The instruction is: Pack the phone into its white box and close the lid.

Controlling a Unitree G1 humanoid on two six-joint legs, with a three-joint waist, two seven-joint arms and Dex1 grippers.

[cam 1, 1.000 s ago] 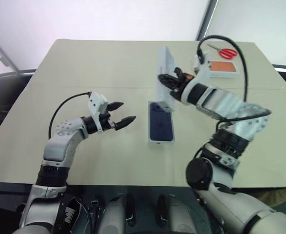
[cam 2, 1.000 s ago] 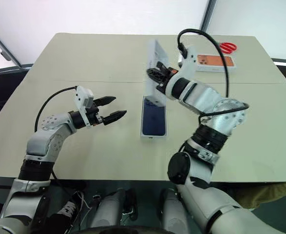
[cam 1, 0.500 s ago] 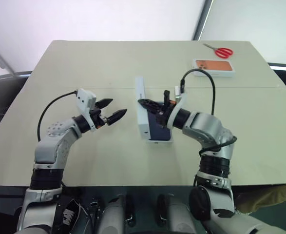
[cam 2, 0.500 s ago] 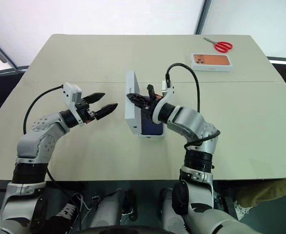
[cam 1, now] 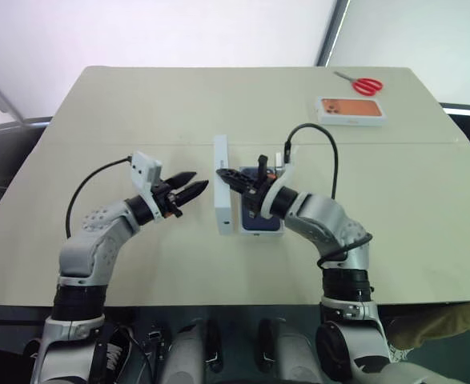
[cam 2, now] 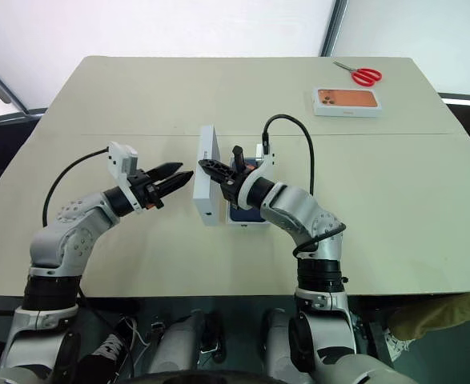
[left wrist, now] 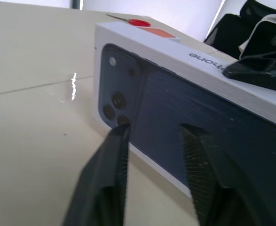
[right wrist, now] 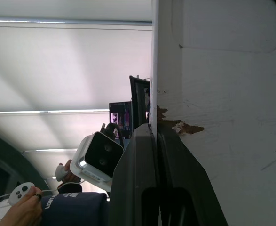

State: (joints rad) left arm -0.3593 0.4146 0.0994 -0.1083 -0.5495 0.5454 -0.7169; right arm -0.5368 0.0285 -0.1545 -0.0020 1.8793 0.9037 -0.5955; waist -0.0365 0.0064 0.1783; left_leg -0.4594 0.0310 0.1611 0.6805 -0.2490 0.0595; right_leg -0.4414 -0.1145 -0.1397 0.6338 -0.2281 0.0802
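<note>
Where the beige table [cam 1: 138, 104] runs back to pale blinds, scissors [cam 1: 363, 83] and an orange-printed box [cam 1: 351, 110] lie far right.

Head views: the lid [cam 1: 222, 195] stands on edge beside the white box [cam 1: 260, 234]; the phone [cam 1: 263, 221] inside is mostly hidden by the right gripper [cam 1: 228, 174].

Left wrist view: the left gripper [left wrist: 152, 136], fingers parted, is empty at the lid's printed face.

Right wrist view: right fingers [right wrist: 142, 155] clenched on the lid's wall; a person's hand [right wrist: 22, 212] is cut off.
</note>
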